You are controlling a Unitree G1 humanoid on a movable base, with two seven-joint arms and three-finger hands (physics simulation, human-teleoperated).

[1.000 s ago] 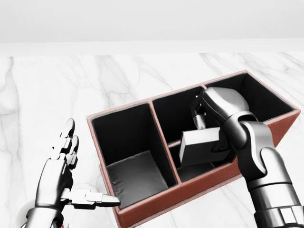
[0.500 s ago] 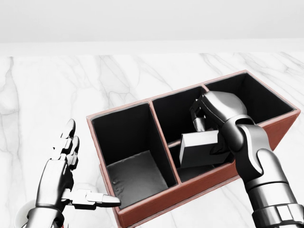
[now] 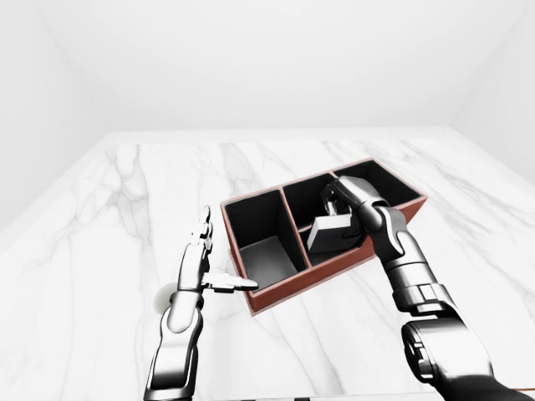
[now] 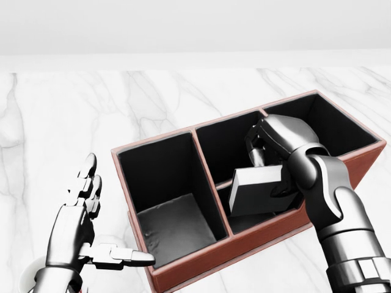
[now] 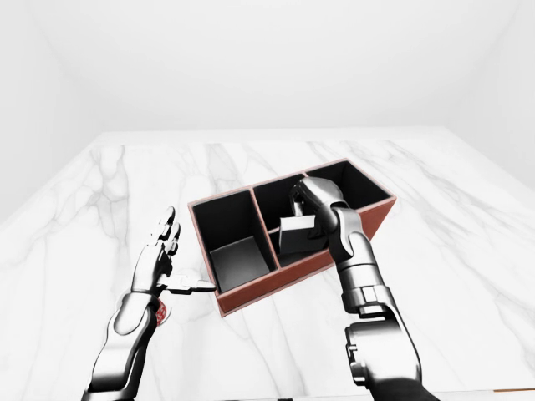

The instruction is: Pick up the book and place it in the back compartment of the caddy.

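Note:
The caddy (image 4: 195, 264) is a red-brown box with three black compartments, lying slantwise on the marble table. A grey book (image 4: 256, 190) hangs tilted in the middle compartment, over a low inner divider (image 4: 223, 183). My right hand (image 4: 267, 166) comes in from the bottom right and is shut on the book's upper edge. The left hand (image 4: 101, 235) stands open just left of the caddy's near corner, fingers up, its thumb pointing at the caddy wall without touching the book. The left and right compartments hold nothing.
A white marble table (image 3: 109, 217) spreads around the caddy, with white walls behind it. A small round white and red object (image 5: 160, 314) lies under my left wrist, mostly hidden.
My right forearm has shifted slightly, and the book has barely moved in the middle compartment. The left hand has stayed still.

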